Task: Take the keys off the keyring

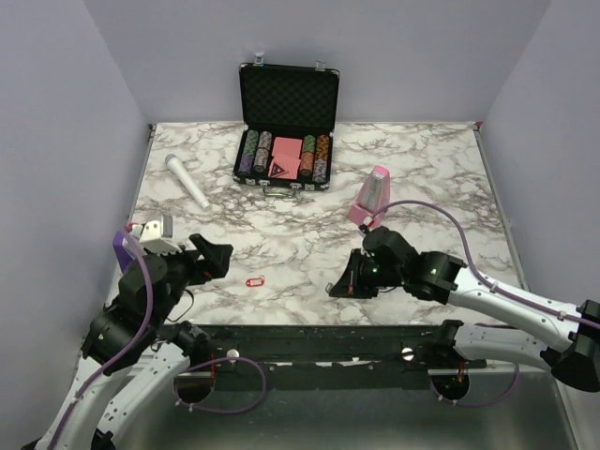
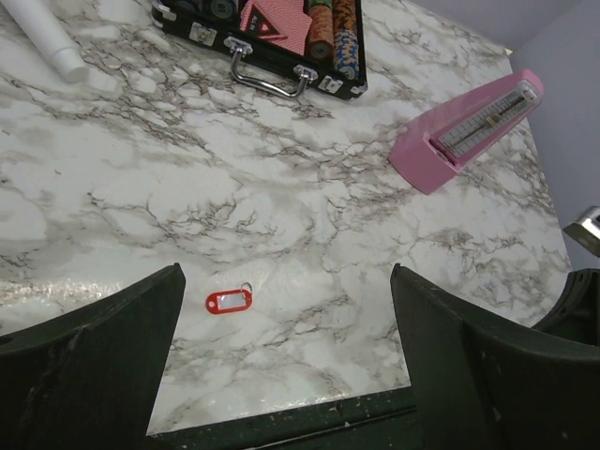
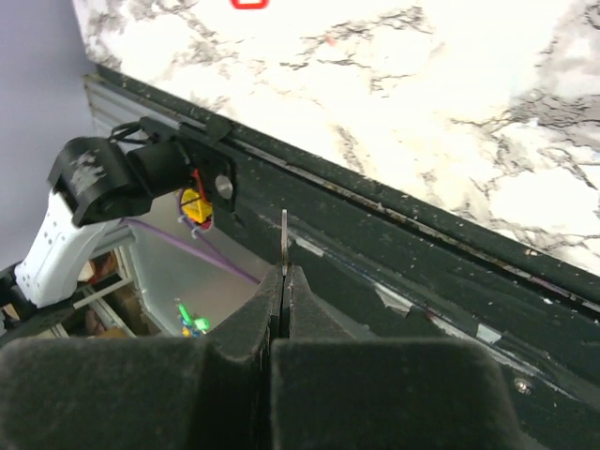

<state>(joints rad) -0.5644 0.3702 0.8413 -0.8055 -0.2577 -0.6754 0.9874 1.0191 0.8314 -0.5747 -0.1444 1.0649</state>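
Keyring [image 2: 230, 301] on apparently marble table [image 1: 422, 178]

Red oval keyring [image 2: 230, 301] flat on table [image 2: 281, 197]; thin silver key [image 3: 284, 239] in right pincer [image 3: 283, 279].

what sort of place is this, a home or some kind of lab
Most likely a robot lab test cell, not a home: a marble-patterned table boxed in by plain walls, with unrelated props laid out, a poker chip case and a pink metronome.
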